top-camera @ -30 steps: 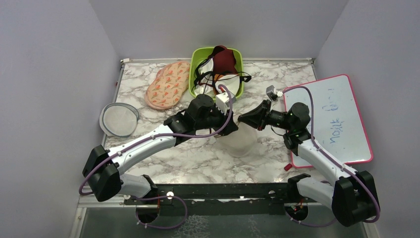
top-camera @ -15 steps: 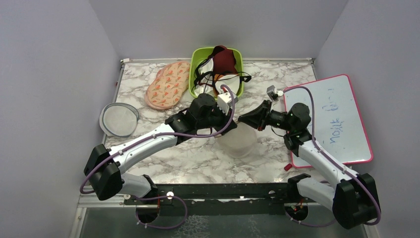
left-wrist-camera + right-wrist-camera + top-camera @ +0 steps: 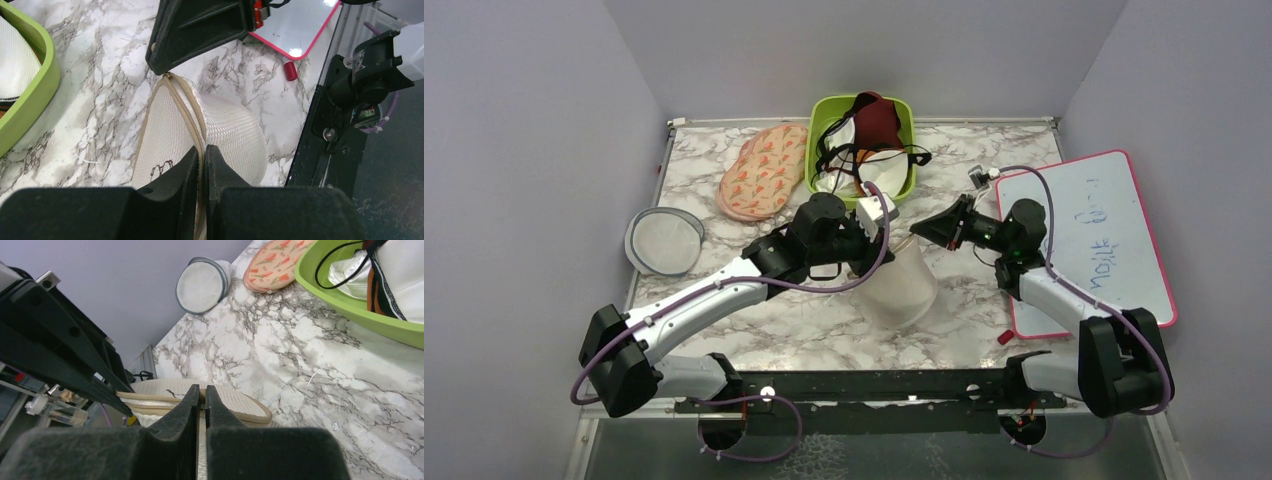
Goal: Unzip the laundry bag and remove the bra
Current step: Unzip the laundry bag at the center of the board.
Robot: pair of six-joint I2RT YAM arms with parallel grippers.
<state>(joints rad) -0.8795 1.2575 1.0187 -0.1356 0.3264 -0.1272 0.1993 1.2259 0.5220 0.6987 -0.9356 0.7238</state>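
1 round cream-white mesh laundry bag [image 3: 904,288], mid-table: zip rim [image 3: 187,107] is pinched by left gripper [image 3: 201,150] and right gripper [image 3: 200,389]. Risk: if tape, not puller, is held, mesh is stretched and grip is lost.

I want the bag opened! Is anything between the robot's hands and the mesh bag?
No, nothing visible is in the way. The left gripper and the right gripper are both shut right on the zip rim of the laundry bag.

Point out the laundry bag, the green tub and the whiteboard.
laundry bag [image 3: 230,125]: left wrist view, mesh dome.
green tub [image 3: 822,125]: top external view, left wall.
whiteboard [image 3: 1094,250]: top external view, white writing face.
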